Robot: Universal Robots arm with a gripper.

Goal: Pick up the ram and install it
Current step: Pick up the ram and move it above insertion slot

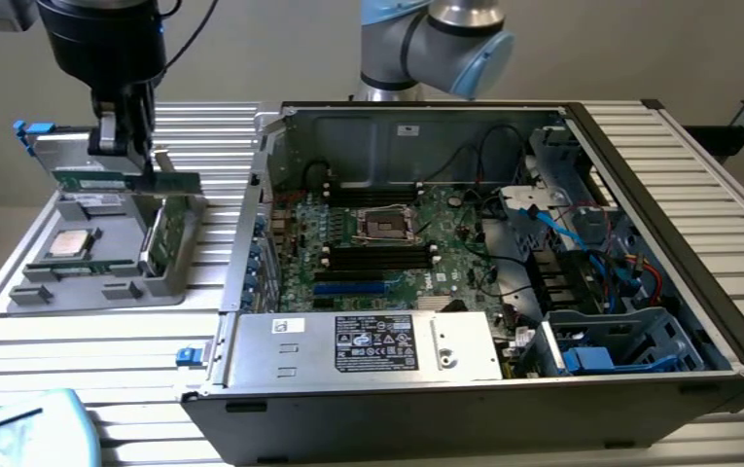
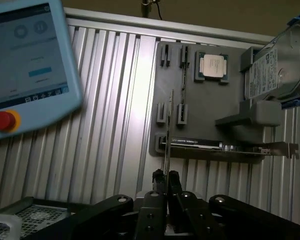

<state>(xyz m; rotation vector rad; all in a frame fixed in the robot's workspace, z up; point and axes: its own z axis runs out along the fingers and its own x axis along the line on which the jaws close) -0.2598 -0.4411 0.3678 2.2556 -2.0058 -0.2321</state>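
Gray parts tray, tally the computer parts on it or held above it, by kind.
Processor: 1
Hard drive: 1
Circuit card with metal bracket: 1
Ram, clamped in the gripper: 1
Total: 4

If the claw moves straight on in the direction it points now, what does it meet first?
Probably the gray tray straight ahead; the ram, shut in the claw, would touch it first.

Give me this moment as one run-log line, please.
tool: shut on ram | ram: over gray tray, outside computer case | install: not done
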